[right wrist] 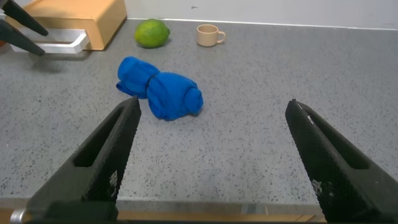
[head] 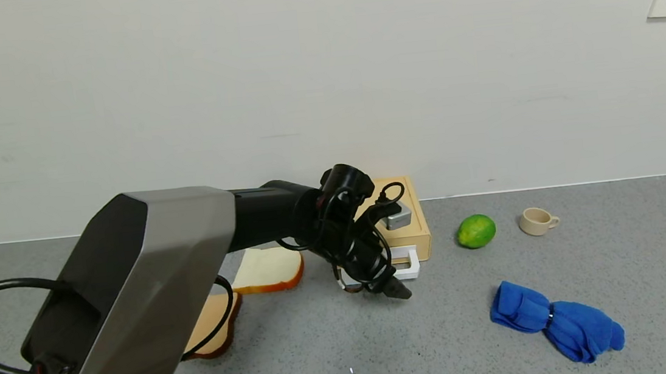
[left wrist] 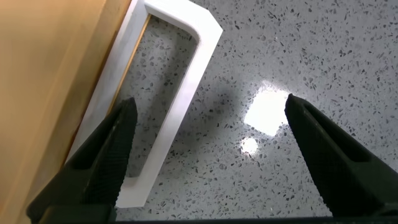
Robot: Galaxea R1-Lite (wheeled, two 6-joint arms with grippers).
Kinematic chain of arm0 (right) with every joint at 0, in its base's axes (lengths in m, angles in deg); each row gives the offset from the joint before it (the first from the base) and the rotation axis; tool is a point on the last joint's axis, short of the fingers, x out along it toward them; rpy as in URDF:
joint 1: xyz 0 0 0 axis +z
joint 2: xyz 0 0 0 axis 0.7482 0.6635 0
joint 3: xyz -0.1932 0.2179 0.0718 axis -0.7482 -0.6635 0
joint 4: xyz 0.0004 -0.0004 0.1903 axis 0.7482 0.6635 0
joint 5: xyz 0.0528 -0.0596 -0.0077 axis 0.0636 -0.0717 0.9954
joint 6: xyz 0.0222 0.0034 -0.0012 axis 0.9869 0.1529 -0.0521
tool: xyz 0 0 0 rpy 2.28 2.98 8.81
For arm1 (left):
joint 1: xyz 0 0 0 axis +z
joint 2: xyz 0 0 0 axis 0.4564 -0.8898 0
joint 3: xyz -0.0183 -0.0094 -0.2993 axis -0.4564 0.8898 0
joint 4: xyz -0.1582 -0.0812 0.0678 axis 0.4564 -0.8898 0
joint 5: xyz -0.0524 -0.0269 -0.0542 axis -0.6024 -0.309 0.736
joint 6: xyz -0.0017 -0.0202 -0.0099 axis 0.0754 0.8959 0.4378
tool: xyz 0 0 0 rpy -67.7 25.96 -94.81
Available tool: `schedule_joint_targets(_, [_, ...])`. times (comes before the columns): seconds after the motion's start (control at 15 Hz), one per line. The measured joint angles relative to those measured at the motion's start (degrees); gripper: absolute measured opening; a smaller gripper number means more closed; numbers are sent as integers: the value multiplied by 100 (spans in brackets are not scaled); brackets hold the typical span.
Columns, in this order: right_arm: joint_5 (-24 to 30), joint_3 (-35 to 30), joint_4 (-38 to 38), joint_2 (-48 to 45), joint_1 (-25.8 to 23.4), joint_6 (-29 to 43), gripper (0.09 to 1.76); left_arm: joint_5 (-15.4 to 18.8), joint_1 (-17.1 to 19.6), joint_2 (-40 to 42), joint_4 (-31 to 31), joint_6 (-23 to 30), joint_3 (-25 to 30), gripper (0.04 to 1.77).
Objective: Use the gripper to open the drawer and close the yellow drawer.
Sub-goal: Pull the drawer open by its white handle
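Two steps make up this task — pull the drawer (head: 410,242) out, push it back — and neither looks begun. The drawer sits flush in its casing (head: 415,216), with only its white loop handle (head: 406,263) projecting from the front.

The left gripper (head: 393,287) hovers low over the grey counter (head: 421,337) just in front of that handle, its fingers (left wrist: 102,165) spread wide. In the left wrist view one finger lies beside the handle's (left wrist: 177,102) inner bar while the other is well out over bare counter; nothing is pinched, and no finger appears to touch the handle.

Off to the claw's right lie a lime (head: 476,230), a small cup (head: 536,220) and a blue cloth (head: 556,319); bread slices (head: 267,269) sit on its other side.

The right gripper (right wrist: 214,158) is idle, jaws apart, on the near side of the cloth.

Left to do, by the look of it: hook the handle, draw the tray out, then shut it.
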Motion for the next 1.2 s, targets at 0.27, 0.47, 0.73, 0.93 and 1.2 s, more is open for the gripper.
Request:
schedule_joint_targets(0.27, [-2,0,0,0,0,-2,171,18,-22,-80,12,0,33,172])
schedule_joint_targets(0.47, [0,0,0,0,0,-5,171,84,-26,-128,56,1,41,172])
schedule_joint_targets(0.73, [0,0,0,0,0,-2,171,184,-26,-168,45,-10,59,172])
schedule_joint_targets(0.93, [-2,0,-2,0,0,-2,171,223,-66,-183,22,-137,99,172])
schedule_joint_targets(1.2, [-2,0,0,0,0,-2,171,195,-118,-191,37,-256,151,172])
